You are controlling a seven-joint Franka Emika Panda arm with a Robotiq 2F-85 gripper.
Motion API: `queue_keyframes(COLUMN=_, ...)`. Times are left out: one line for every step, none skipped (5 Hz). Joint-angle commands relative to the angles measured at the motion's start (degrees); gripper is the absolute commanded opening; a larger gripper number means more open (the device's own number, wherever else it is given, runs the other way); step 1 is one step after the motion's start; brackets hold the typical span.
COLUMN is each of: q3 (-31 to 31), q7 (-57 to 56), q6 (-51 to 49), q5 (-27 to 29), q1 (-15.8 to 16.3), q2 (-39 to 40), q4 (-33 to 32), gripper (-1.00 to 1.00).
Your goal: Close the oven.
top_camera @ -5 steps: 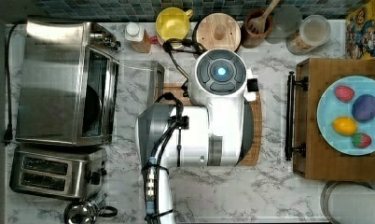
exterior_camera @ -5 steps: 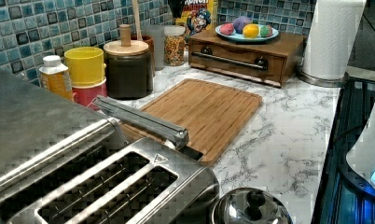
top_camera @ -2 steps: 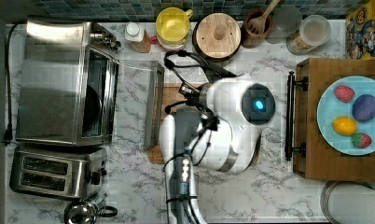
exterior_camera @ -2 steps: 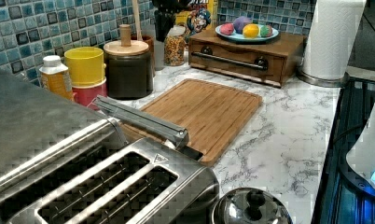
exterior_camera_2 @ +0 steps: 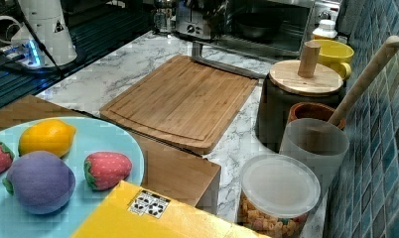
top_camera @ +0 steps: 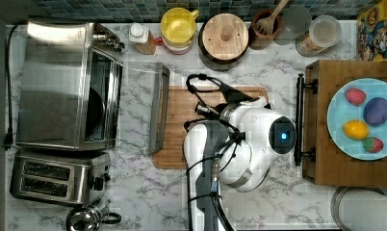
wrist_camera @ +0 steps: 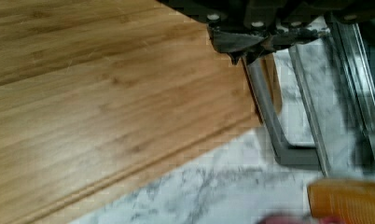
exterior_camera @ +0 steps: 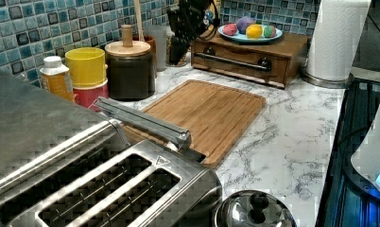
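My jaws (wrist_camera: 251, 44) hang over the bamboo cutting board (top_camera: 182, 125), close to its edge; whether they are open or holding anything I cannot tell. Just beyond them lies the oven (top_camera: 66, 86), its glass door dropped flat, with the one steel bar handle (top_camera: 159, 108) over the board's edge. Past it on the tabletop (top_camera: 259, 197) stands one two-slot toaster (top_camera: 57, 178). A yellow mug (top_camera: 178, 26) and a wooden-lidded canister (top_camera: 224, 38) line the wall. The board's middle is bare.
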Motion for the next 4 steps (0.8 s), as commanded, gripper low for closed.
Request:
queue_keyframes(q3=6.13, q7=-23.32, q6=7.54, q5=17.53, q1=3.00, q2=3.72, q4=-1.36, gripper=-1.00)
queue_keyframes(q3=9.36, q7=-26.72, q6=15.88, q5=21.83, q1=3.53, q2=7.23, q4=-1.67, gripper=-1.00)
queue_keyframes(q3=10.04, q7=-27.98, q6=18.09, q5=22.30, q1=3.70, q2=9.93, q4=-0.84, gripper=-1.00)
queue_keyframes(q3=10.49, q7=-29.66, q6=15.99, q5=24.15, q1=2.58, q2=10.94, q4=0.27, gripper=-1.00)
